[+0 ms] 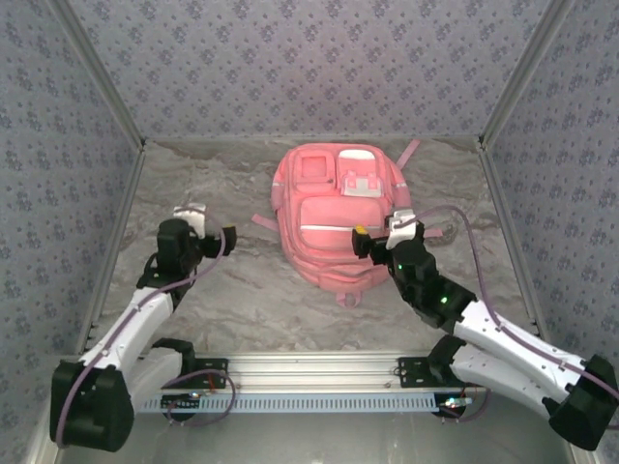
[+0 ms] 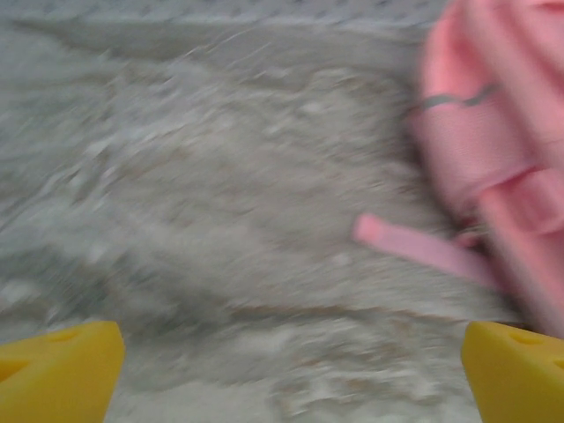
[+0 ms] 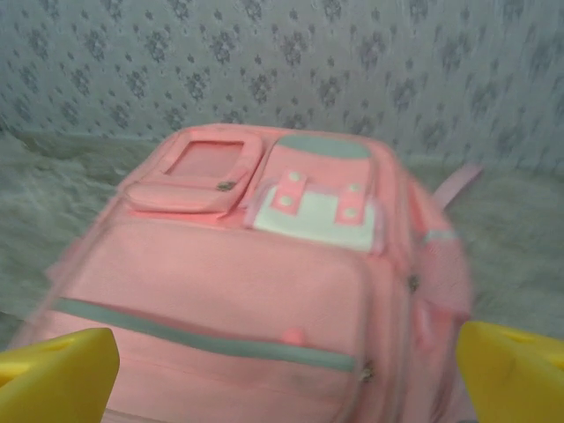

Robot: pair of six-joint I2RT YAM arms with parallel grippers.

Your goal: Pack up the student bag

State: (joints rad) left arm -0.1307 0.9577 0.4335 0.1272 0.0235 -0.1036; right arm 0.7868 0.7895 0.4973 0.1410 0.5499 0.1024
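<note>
Top external: pink student bag lies flat, white patch showing; left claw, right claw spread apart.

Two arms viewed from above and behind. The left arm rises from its base at the near left corner and slants forward and inward. Its black wrist is bent so that the left gripper points forward and down. The right arm starts from the near right corner and reaches forward and to the left, ending in the right gripper. The two grippers face forward, well apart. Both are wide open, with nothing between the jaws (in the wrist views, the left gripper's yellow fingertips and the right gripper's yellow fingertips sit at opposite lower corners).
</note>
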